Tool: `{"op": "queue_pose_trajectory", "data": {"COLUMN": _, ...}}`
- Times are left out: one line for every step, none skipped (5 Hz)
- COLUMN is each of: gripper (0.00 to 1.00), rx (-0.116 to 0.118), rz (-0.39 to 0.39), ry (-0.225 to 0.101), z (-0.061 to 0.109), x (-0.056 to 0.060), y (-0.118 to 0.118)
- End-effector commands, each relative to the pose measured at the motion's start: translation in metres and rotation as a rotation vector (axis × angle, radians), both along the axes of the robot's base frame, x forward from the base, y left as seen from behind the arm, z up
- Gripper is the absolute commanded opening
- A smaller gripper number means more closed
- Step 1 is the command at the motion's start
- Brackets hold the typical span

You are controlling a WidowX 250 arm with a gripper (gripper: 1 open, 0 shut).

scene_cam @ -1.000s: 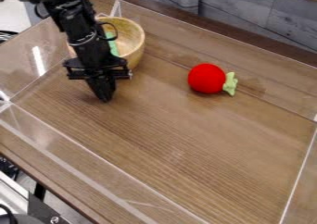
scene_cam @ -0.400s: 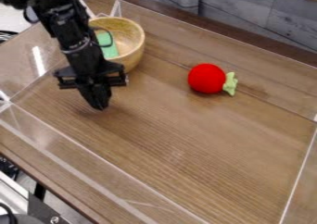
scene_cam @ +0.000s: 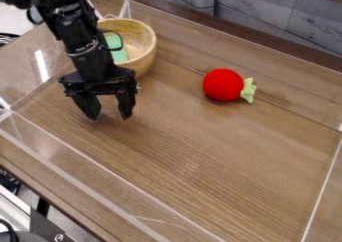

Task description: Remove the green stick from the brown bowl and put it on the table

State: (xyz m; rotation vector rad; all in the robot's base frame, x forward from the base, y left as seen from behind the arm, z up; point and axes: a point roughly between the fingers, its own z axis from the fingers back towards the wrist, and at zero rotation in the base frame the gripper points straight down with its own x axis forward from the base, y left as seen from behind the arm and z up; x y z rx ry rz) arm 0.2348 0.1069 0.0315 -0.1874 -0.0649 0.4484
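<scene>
Compared with the earlier frames, where the two fingers were pressed together into a single dark point above the wood, the gripper [scene_cam: 107,108] now has its fingers [scene_cam: 91,107] spread wide apart, pointing nearly straight down at the table [scene_cam: 201,176]. It has stayed roughly in place, just in front of the bowl. Nothing sits between the fingers and nothing is held; whether the tips touch the wood cannot be told from this view. The brown bowl [scene_cam: 144,46] stands just behind the fingers, beside the arm [scene_cam: 74,31], and a green object [scene_cam: 118,48] shows inside it at the near edge, partly hidden by the arm; it appears to be the green stick, lying in the bowl rather than on the table. Well off to the right of the fingers lies a red ball-shaped toy [scene_cam: 223,84] with a small green piece at its right end. A clear plastic wall [scene_cam: 34,146] fences the table on all sides. Counted: one arm with one gripper of two fingers, one bowl, one green item in the bowl, one red toy.
</scene>
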Motion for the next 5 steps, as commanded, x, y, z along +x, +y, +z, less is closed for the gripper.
{"op": "queue_pose_trajectory", "data": {"gripper": 1.00, "rx": 0.013, "rz": -0.035, "ry": -0.081, "z": 0.028, "x": 0.009, "y": -0.016}}
{"op": "queue_pose_trajectory", "data": {"gripper": 1.00, "rx": 0.014, "rz": -0.062, "ry": -0.093, "z": 0.033, "x": 0.011, "y": -0.040}}
{"op": "queue_pose_trajectory", "data": {"gripper": 1.00, "rx": 0.014, "rz": -0.097, "ry": -0.114, "z": 0.045, "x": 0.014, "y": -0.039}}
{"op": "queue_pose_trajectory", "data": {"gripper": 1.00, "rx": 0.015, "rz": -0.130, "ry": -0.137, "z": 0.059, "x": 0.019, "y": -0.037}}
{"op": "queue_pose_trajectory", "data": {"gripper": 1.00, "rx": 0.028, "rz": -0.142, "ry": -0.160, "z": 0.063, "x": 0.026, "y": -0.045}}
